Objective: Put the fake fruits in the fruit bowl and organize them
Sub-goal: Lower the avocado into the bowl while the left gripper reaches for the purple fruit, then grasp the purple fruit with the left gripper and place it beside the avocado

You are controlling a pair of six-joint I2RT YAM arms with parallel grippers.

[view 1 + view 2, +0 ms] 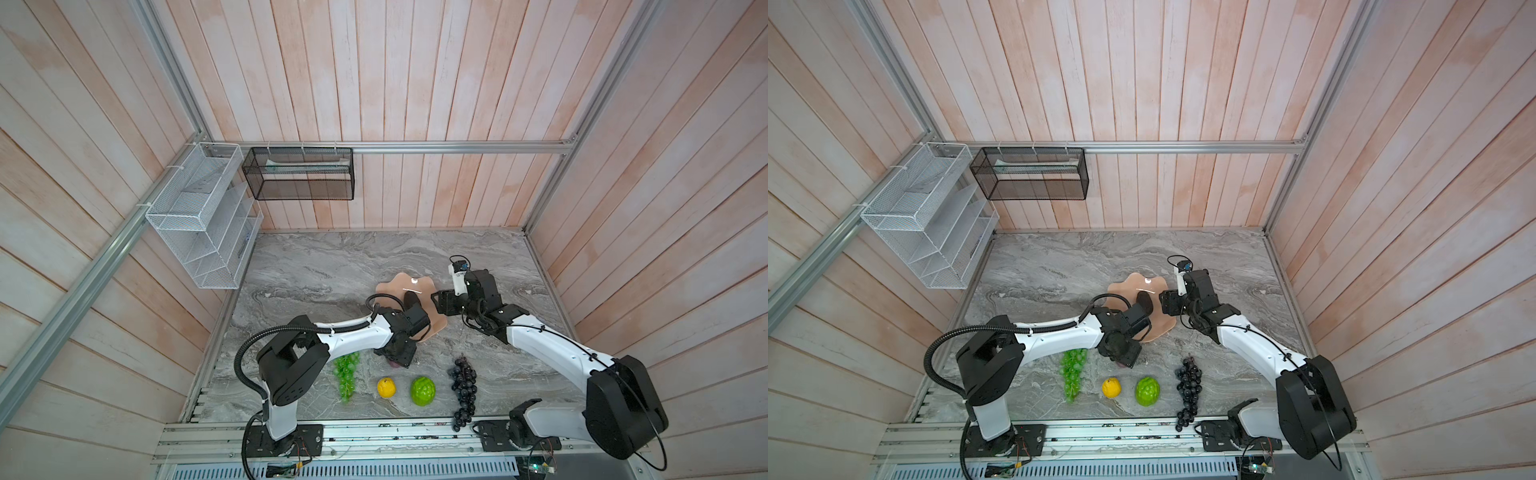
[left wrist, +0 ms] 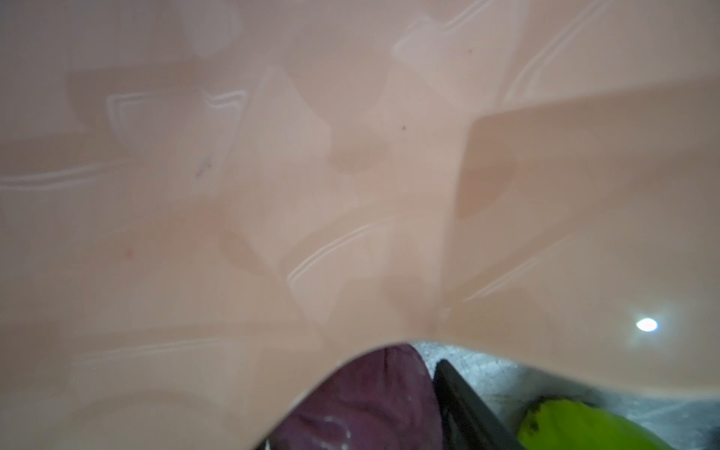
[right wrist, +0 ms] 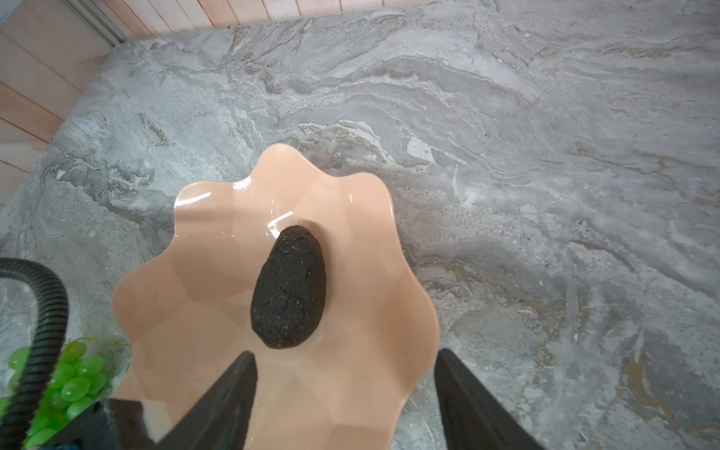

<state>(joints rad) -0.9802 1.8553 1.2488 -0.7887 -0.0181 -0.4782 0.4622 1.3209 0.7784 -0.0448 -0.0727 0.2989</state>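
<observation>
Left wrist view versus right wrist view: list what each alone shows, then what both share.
Left wrist only: the purple fruit and the lime-green fruit, both past the bowl rim. Right wrist only: the avocado lying in the bowl, and green grapes on the table. Both: the bowl and the table.

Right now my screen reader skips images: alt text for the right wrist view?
An avocado lies in the peach bowl on a grey marble table. The open right gripper hangs over the bowl's rim; green grapes lie nearby.
</observation>
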